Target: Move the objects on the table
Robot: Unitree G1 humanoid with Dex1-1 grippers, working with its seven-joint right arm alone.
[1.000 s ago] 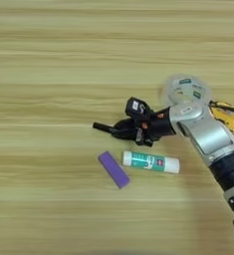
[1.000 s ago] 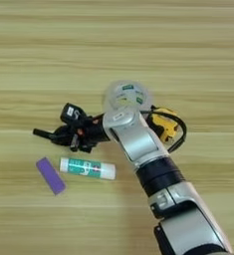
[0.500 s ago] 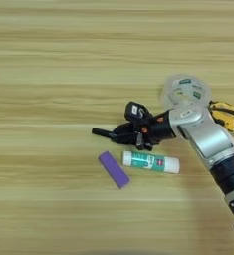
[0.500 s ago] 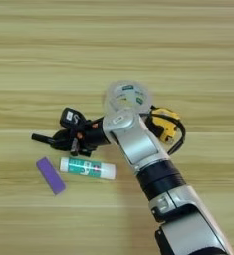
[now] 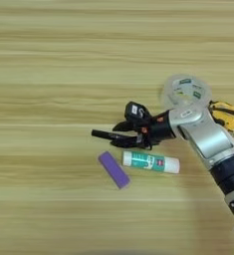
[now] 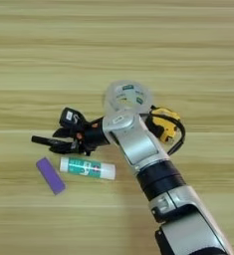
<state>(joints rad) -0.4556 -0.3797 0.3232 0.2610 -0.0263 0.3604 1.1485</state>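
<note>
Across the whole frame runs the table (image 5: 63, 60). From the lower right the silver forearm (image 6: 138, 144) reaches to centre, where the right gripper (image 5: 119, 135) is opening its jaws to let go of the black marker pen (image 5: 102, 134). Just below lie the glue stick (image 5: 151, 162) and, left of it, the purple block (image 5: 113, 169), apart.

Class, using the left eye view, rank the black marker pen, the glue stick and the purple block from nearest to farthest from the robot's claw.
Measured from the right claw:
1. Black marker pen: at the fingertips, pointing left.
2. Glue stick: just below the claw.
3. Purple block: lower left, beyond the glue stick's end.
</note>
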